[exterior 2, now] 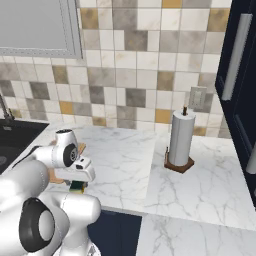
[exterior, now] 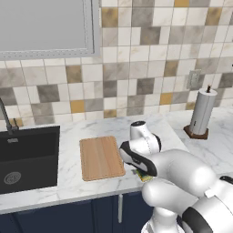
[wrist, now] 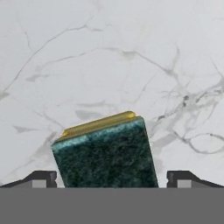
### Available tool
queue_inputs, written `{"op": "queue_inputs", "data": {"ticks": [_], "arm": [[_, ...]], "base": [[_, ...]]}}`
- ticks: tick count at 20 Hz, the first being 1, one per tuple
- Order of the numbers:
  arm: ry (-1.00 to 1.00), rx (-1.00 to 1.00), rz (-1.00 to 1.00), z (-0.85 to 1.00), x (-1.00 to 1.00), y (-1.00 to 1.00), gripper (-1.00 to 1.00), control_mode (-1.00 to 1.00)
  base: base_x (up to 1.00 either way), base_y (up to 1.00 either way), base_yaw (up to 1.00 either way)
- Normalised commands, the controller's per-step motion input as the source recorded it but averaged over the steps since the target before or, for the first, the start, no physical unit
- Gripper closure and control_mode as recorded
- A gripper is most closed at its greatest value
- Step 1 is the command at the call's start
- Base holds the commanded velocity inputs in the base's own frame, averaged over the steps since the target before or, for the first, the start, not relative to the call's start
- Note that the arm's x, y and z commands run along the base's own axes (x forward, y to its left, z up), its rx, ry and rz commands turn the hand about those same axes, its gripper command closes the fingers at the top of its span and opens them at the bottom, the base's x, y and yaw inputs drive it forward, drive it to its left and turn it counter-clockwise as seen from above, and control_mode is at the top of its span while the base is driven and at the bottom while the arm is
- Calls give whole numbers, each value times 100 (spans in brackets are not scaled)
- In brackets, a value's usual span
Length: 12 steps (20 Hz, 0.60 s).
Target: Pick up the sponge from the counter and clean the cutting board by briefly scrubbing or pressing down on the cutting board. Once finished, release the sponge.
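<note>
Two things matter in the left base view: the cutting board [exterior: 102, 157] lies flat on the counter [exterior: 68, 182] beside the sink [exterior: 27, 157], long axis running away from the front edge, and the sponge [exterior: 144, 176] peeks out as a yellow-green sliver just right of the board, near the counter's front edge, under the arm's wrist. The board is bare; scrubbing probably not started.

Right base view: the hand hangs directly above the sponge [exterior 2: 76, 187], likely lining up a top-down grab; paper towel holder [exterior 2: 180, 141] stands well apart.

Hand view: gripper [wrist: 112, 179] jaws spread wide, one fingertip [wrist: 41, 178] on either side of the sponge [wrist: 105, 155], nothing held. Green scrub layer faces up, yellow beneath. Sponge's long axis seems to run away from the camera, slightly skewed between the tips.
</note>
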Motion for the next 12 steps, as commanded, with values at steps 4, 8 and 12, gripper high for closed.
{"op": "queue_inputs", "data": {"ticks": [4, 8, 12], "arm": [[0, 0, 5, -25, 0, 0, -100, -100], [0, 0, 5, -31, -1, 0, 100, -100], [0, 0, 1, -15, -1, 0, 100, -100]], "base": [[0, 0, 0], [0, 0, 0], [0, 0, 0]]}}
